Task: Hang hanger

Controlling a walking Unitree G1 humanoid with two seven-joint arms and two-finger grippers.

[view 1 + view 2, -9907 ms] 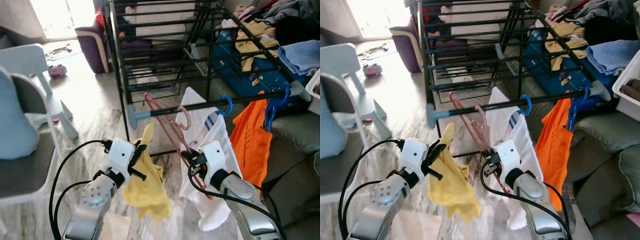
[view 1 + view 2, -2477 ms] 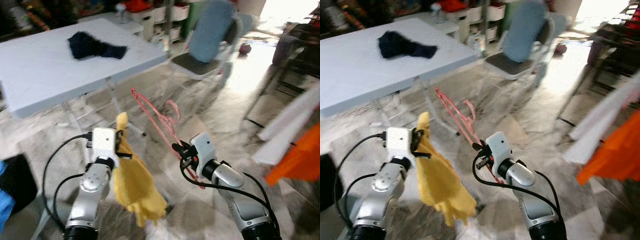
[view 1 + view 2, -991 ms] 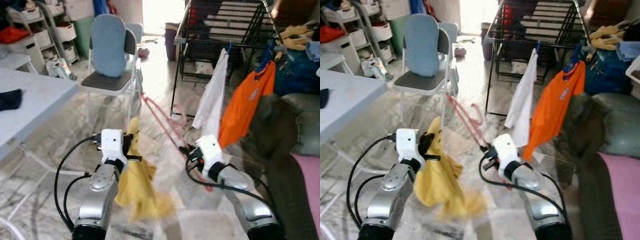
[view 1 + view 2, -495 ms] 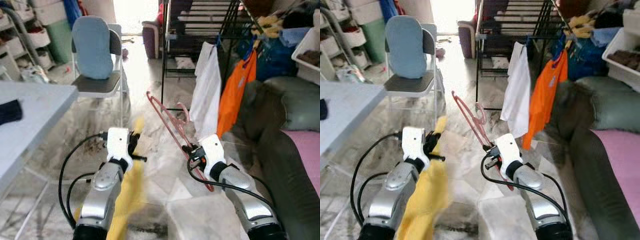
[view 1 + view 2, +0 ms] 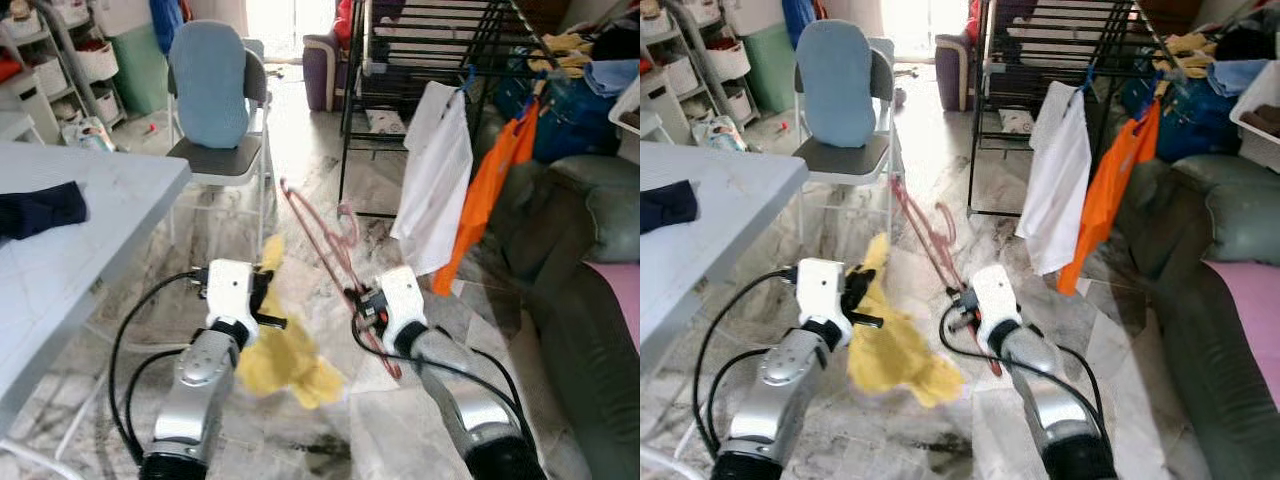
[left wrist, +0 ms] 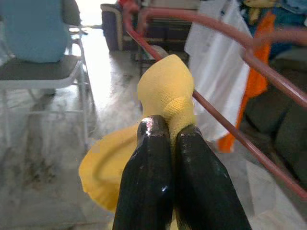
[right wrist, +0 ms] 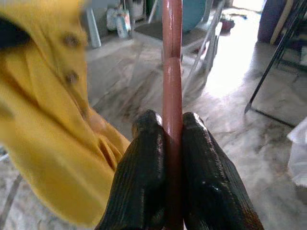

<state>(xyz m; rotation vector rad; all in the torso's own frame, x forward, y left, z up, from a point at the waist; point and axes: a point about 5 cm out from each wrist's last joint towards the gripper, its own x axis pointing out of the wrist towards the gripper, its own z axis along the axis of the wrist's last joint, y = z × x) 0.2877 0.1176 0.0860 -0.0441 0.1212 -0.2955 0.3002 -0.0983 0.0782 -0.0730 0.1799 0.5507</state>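
Left gripper (image 6: 165,139): yellow cloth (image 5: 285,355) is pinched between its fingers, hanging below them.
Right gripper (image 7: 165,129): pink hanger (image 5: 325,235) is clamped between its fingers, its frame rising beyond them.
Drying rack (image 5: 420,40): seen far beyond both grippers.
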